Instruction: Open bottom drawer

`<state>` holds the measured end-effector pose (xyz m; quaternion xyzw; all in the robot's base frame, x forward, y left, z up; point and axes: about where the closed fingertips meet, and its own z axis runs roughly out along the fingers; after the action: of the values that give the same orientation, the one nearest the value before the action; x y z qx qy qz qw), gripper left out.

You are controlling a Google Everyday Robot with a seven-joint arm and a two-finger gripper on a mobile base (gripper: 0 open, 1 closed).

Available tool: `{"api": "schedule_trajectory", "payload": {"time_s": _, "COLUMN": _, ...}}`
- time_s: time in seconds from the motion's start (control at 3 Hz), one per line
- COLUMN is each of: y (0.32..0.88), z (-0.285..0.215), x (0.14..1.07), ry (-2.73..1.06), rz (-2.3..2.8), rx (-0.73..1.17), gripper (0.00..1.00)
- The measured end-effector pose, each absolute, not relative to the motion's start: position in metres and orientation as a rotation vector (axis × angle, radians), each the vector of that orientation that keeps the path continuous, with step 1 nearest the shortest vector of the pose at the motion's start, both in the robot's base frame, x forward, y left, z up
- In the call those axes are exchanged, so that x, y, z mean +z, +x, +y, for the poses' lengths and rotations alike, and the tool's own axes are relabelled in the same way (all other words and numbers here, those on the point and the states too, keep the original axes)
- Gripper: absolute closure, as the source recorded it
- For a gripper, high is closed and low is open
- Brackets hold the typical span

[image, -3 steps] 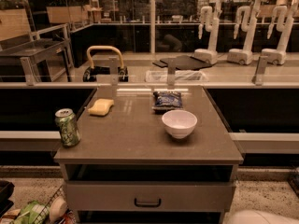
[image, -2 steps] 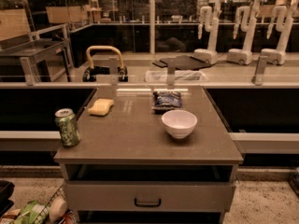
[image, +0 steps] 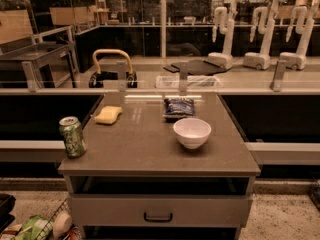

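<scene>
— Gone from my lower right corner is the pale rounded shape that sat there a second ago. What sits on the table (image: 150, 154) has not shifted.

— And the gripper?

— Out of frame on my one camera, so I cannot tell whether it is wide, narrow or holding anything.

— Where is the drawer?

— The drawer (image: 115, 210) sits at the front of the table, under a dark open slot. Its front is flush with the frame, so it is shut. Its dark handle (image: 158, 217) is centred on the front.

— What is on top?

— A green can (image: 72, 136) stands upright at the left front corner. A yellow sponge (image: 108, 115) lies behind it, toward the back left. A blue bag (image: 179, 107) lies at the back centre. A white bowl (image: 192, 132) sits just in front of the bag. On the floor at lower left I see part of a wire basket (image: 50, 225).
</scene>
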<state>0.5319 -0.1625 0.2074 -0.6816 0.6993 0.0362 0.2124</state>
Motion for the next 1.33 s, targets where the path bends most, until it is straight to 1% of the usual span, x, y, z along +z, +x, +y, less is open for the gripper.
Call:
{"api": "schedule_trajectory", "payload": {"time_s": 0.67, "y": 0.537, "z": -0.164, "x": 0.202, "ry": -1.931, "rz": 1.937, "rx": 0.066, "gripper": 0.00}}
{"api": "schedule_trajectory", "payload": {"time_s": 1.0, "y": 0.559, "z": -0.173, "x": 0.175, "ry": -2.049, "rz": 1.969, "rx": -0.041, "gripper": 0.00}}
{"api": "schedule_trajectory", "payload": {"time_s": 1.33, "y": 0.573, "z": -0.178, "x": 0.156, "ry": -2.060, "rz": 2.023, "rx": -0.104, "gripper": 0.00}}
